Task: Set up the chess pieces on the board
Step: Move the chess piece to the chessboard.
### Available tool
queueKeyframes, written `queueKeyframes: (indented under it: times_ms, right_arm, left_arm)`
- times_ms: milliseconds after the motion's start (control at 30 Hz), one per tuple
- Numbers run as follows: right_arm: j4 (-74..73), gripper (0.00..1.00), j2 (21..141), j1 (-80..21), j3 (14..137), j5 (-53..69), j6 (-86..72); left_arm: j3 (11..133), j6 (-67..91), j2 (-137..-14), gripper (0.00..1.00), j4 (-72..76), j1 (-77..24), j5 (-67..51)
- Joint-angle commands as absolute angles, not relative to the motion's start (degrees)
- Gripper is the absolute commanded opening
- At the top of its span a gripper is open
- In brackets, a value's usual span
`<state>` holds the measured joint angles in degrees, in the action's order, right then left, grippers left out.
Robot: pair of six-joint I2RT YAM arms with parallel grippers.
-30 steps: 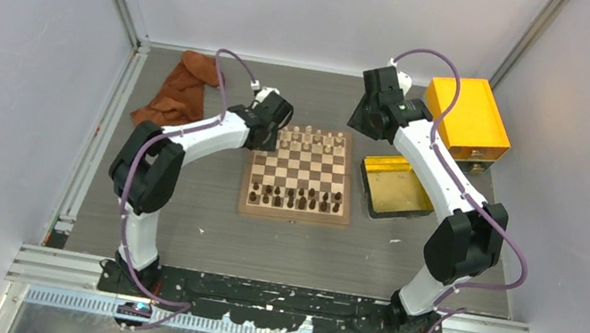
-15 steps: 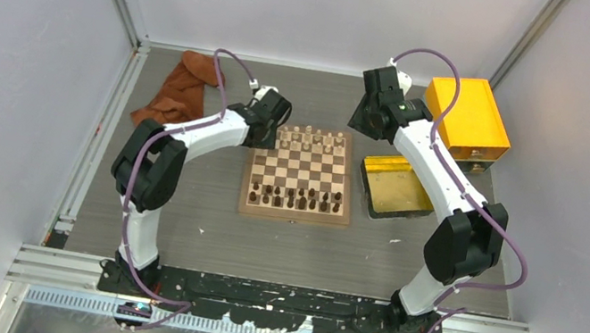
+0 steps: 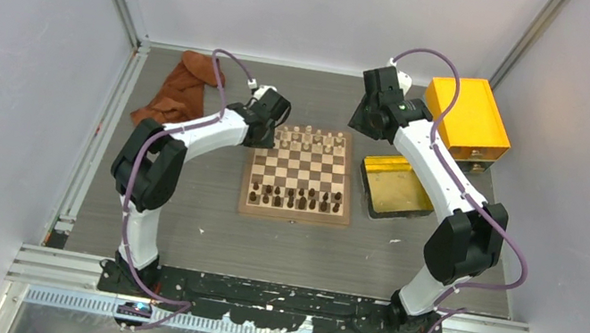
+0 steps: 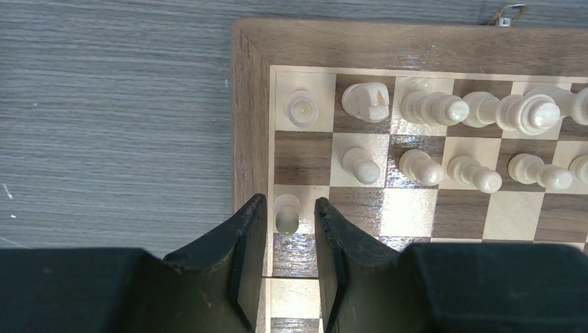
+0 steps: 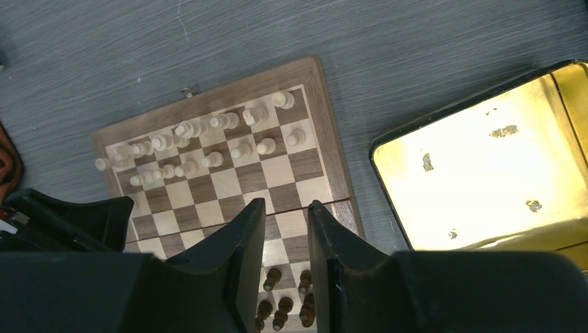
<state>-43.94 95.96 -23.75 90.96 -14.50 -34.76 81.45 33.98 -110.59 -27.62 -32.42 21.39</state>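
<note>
Brown cloth (image 3: 181, 93) lies crumpled at the far left of the table (image 3: 190, 230), well clear of the play. Moving right, your left gripper (image 4: 290, 201) is down at the far-left corner of the board (image 4: 251, 111). Its jaws straddle one pale pawn (image 4: 287, 215), one on each side. You can see a thin strip of board between each jaw and the pawn, so they are spread a touch wider than it, not pinching.

That pawn stands upright on a light square in the edge file, third row from the far side. The dark square ahead of it in the pawn row is bare.

The rest of the chess pieces (image 3: 311, 139) fill the board's two far rows: the corner rook (image 4: 303, 107), a knight (image 4: 366, 102) beside it, and pawns lined up in front. The dark men (image 3: 302, 197) sit in the two near rows, with the middle of the board bare between them.

Further right, your right gripper (image 5: 286, 208) hangs high above the board's far-right part. Its jaws are apart with nothing between them, only checkered squares and some dark men on the board below showing through the gap.

Just beside the board's right edge you have the yellow tray (image 3: 396, 188). Beyond it, in the far-right corner, is the orange-yellow box (image 3: 467, 118).
</note>
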Motion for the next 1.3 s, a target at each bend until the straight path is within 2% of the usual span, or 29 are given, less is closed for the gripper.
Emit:
queueKeyframes:
  times_ms: [0, 800, 1267]
  right_arm:
    - [-42.63, 0.35, 93.98, -23.46, 91.85, -15.73, -34.54]
    - [-42.29, 0.34, 94.65, -23.42, 91.65, -15.38, -34.54]
    - [-42.11, 0.34, 94.59, -23.38, 91.33, -15.47, -34.62]
  left_arm:
    - [82.84, 34.62, -109.88, 0.32, -25.55, -31.90, 21.71]
    - [80.38, 34.89, -108.36, 0.27, -26.34, -31.90, 21.45]
    - [80.55, 34.81, -108.28, 0.14, -26.79, -31.90, 21.52]
